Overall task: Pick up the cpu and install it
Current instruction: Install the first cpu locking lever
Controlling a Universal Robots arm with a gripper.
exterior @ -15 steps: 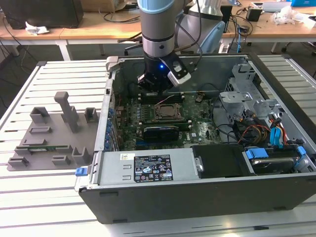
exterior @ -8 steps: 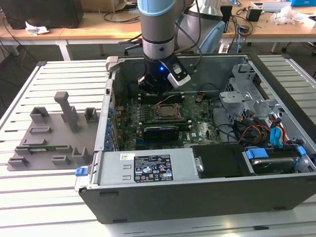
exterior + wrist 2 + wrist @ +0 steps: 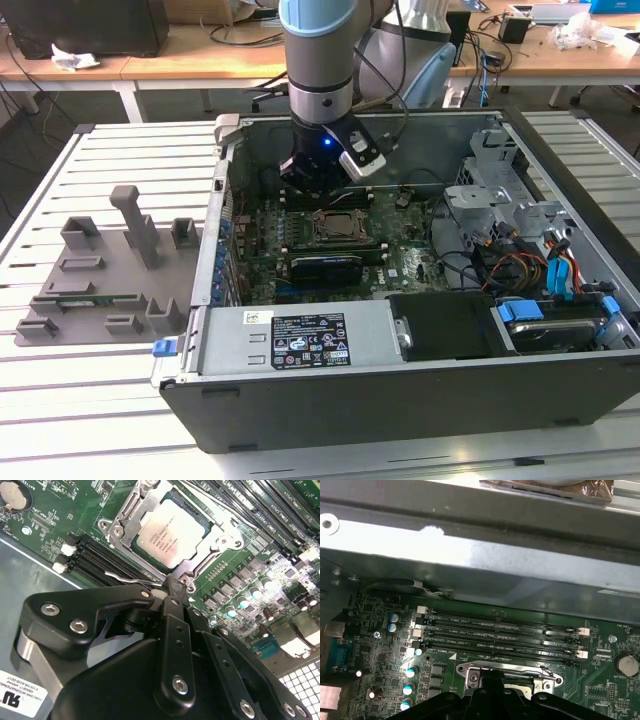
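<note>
Already we see the flat square silvery-grey metal cpu [image 3: 172, 535] seated in its socket; light, stiff, fragile, best held by its edges. Our black gripper [image 3: 172, 587], fingers pressed together, hovers just beside it.

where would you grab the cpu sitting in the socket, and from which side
Judging from its pose, grip the cpu by two opposite thin edges, coming straight down from above. It lies flat in the socket with only its metal top plate facing up, and the socket frame hugs its rim, so a sideways approach looks blocked. The end effector hangs just beside it, over the motherboard.
</note>
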